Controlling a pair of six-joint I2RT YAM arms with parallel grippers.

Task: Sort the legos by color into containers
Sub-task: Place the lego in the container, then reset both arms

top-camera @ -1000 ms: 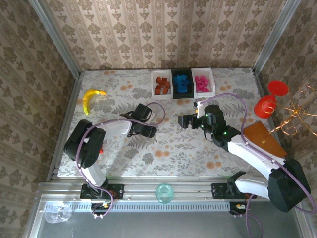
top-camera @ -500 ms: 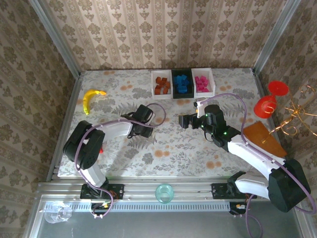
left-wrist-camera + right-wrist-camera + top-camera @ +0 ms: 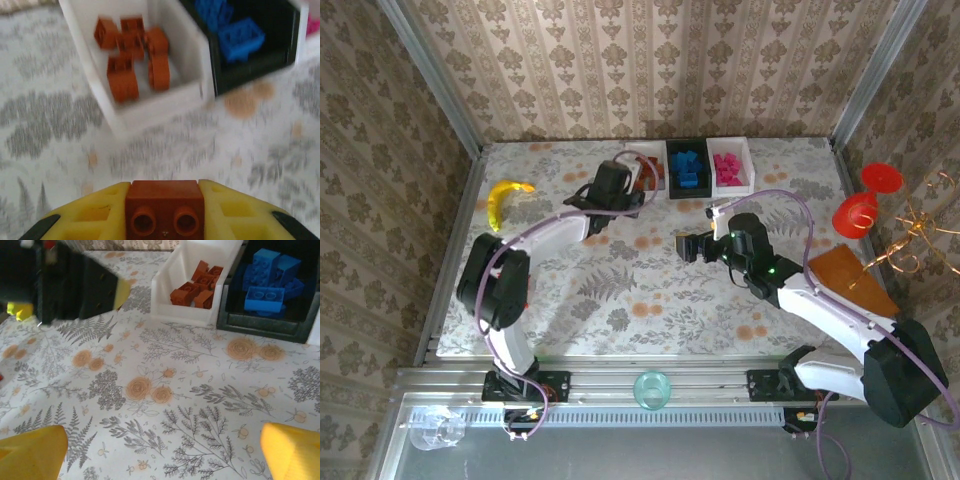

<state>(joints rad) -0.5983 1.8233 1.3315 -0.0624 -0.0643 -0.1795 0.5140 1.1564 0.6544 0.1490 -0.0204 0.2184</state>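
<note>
Gripping a reddish-brown brick between the yellow pads of the left gripper, clamped from both sides. Pointing its two studs back at the wrist camera, side by side, lying long-ways from pad to pad. Held over the flowered table, just short of the white tray of brown bricks. Next along, black tray with blue bricks, then second white tray with pink bricks. Over at the right gripper: gaping wide, gripping nothing, facing the trays from well back.

surface: floral table | on it: banana; three trays
</note>
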